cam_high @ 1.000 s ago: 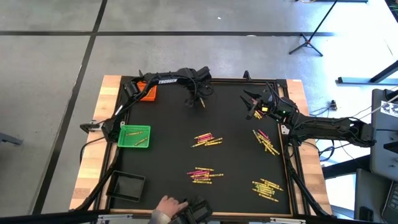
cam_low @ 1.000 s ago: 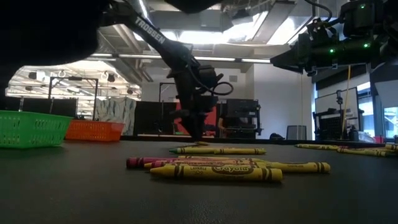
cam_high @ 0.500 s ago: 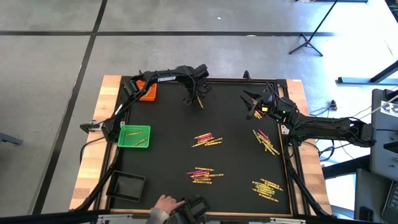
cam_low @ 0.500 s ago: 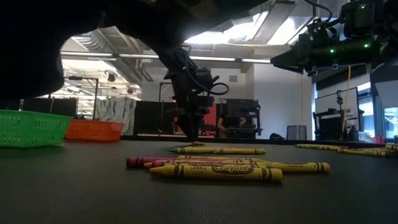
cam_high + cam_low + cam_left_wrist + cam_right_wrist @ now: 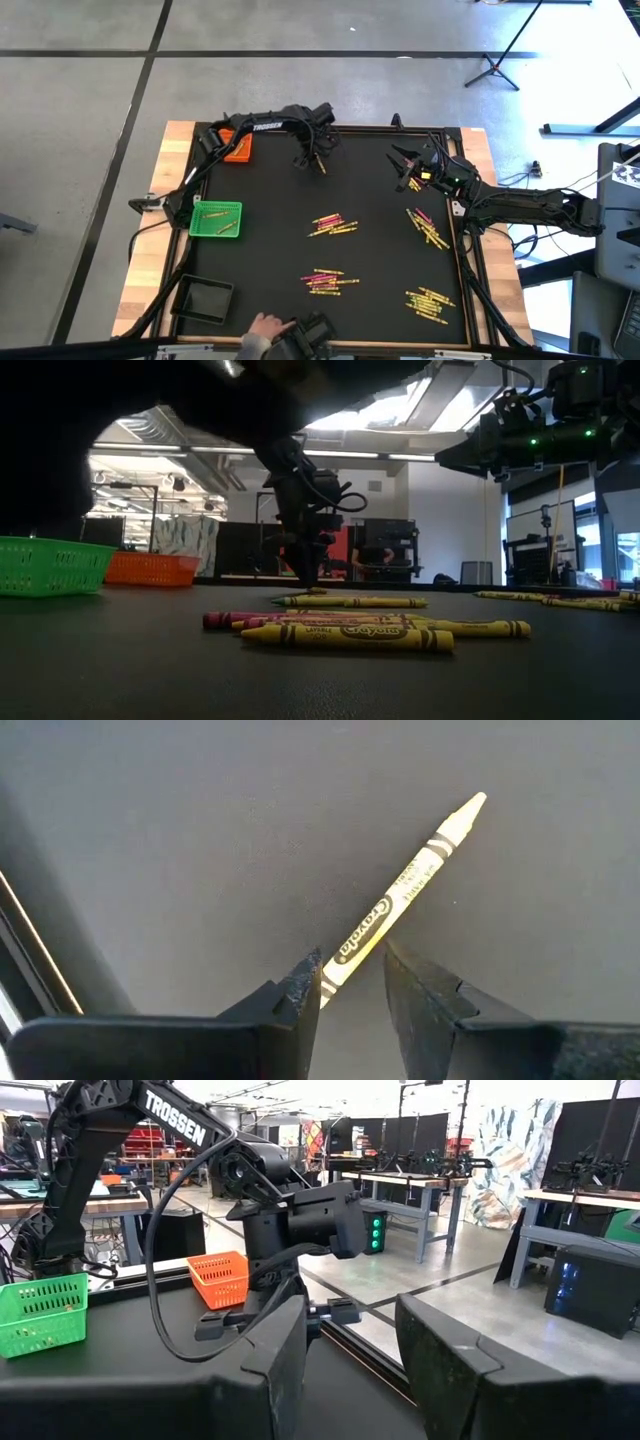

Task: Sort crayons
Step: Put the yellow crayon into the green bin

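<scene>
On the desk [image 5: 260, 240], five clusters of crayons lie apart: one at the centre [image 5: 333, 225], one toward 6 o'clock [image 5: 326, 282], one at 3 o'clock [image 5: 428, 228], one at 5 o'clock [image 5: 430, 303], one by the right gripper. A single crayon [image 5: 400, 892] lies at 12 o'clock between the left gripper's [image 5: 309, 160] jaws. Three trays sit along the 9 o'clock edge: at 11 [image 5: 238, 148], 9 [image 5: 216, 218] and 7 [image 5: 204, 300]. The right gripper [image 5: 408, 168] hangs at 1 o'clock.

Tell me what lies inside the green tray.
The green tray holds a few crayons, yellowish in the high view. How many, and their exact colours, cannot be told. In the low view its mesh wall hides the contents.
</scene>
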Controlling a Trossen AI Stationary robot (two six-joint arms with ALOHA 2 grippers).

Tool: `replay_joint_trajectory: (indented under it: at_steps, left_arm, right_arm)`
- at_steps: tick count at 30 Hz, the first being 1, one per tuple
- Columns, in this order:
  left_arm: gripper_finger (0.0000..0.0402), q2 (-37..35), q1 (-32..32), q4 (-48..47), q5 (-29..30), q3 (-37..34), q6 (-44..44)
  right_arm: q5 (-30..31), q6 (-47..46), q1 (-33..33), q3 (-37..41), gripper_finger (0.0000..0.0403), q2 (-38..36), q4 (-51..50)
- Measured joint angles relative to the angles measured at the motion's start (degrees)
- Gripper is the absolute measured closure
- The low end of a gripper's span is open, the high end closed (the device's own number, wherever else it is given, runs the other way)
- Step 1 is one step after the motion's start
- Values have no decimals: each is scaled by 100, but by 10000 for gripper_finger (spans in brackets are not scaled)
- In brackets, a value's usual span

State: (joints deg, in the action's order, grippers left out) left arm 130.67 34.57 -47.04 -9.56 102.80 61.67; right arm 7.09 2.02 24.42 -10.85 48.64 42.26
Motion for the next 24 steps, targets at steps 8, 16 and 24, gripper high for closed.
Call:
replay_joint_trajectory:
  at_steps: [8, 16, 24]
  left_arm:
    - [305, 42, 184, -214, -211, 0, -724]
    - [306, 41, 71, -498, 210, -22, -1202]
    - [313, 34, -223, -636, 568, -22, -1726]
  right_arm:
    - [-1, 0, -1, 0, 249, 0, 10]
    - [-1, 0, 0, 0, 249, 0, 28]
    - [-2, 0, 0, 0, 249, 0, 28]
